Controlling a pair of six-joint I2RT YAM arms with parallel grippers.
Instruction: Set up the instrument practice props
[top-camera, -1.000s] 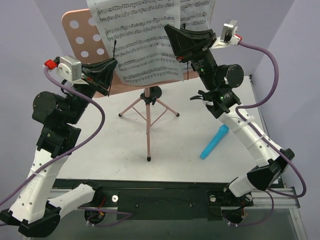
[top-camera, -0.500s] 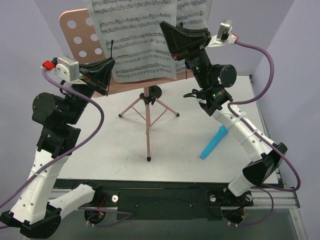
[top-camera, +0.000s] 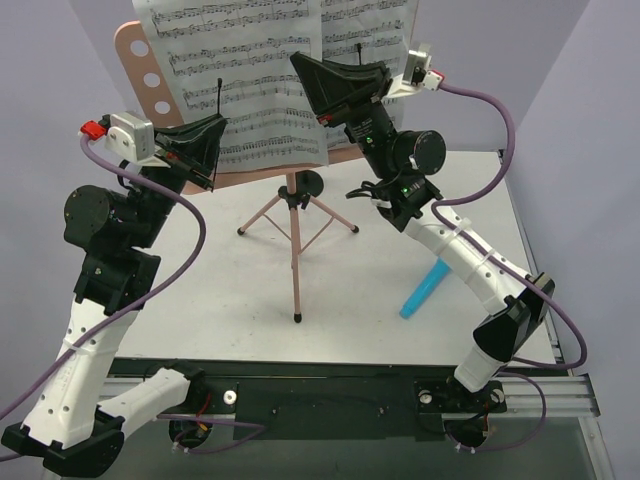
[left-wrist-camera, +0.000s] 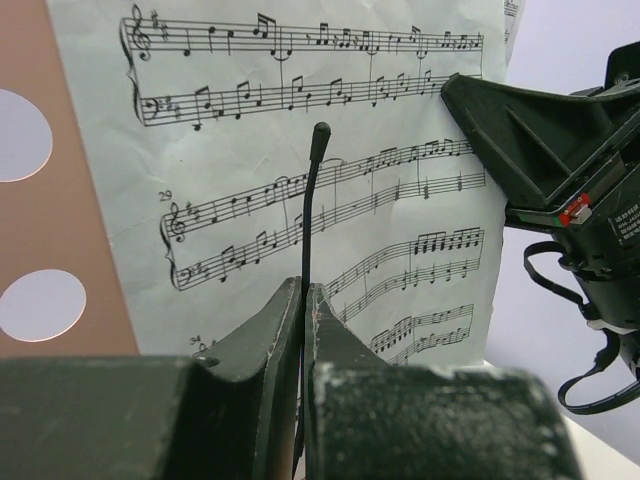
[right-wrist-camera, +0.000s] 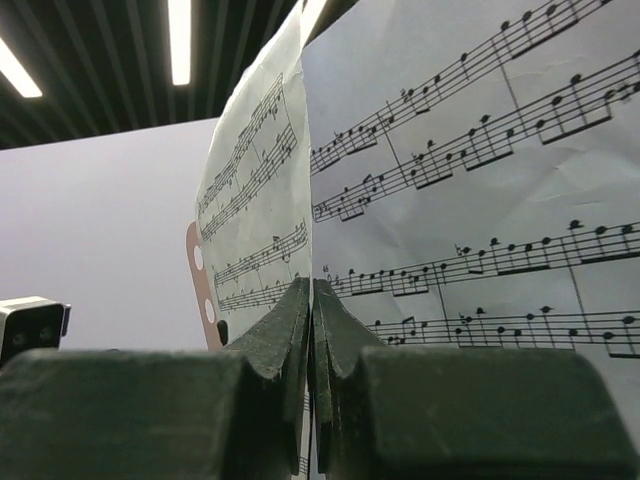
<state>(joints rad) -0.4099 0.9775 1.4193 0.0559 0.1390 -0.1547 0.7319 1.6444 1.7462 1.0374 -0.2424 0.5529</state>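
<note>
Left fingers (left-wrist-camera: 262, 335) pinch the stiff wire page-holder (left-wrist-camera: 311, 200) low down. Right fingers (right-wrist-camera: 280, 335) nip the edge of the flimsy-looking sheet-music page (right-wrist-camera: 252, 190).

Pale grey tabletop (top-camera: 200, 290), matte. Pink folding tripod (top-camera: 295, 225) stands near its centre, three black-tipped feet spread. Blue tapered cylinder (top-camera: 428, 285) lies flat to the tripod's right, well apart, set diagonally.

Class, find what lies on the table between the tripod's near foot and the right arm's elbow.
A blue tube lies there; the top view shows it.
</note>
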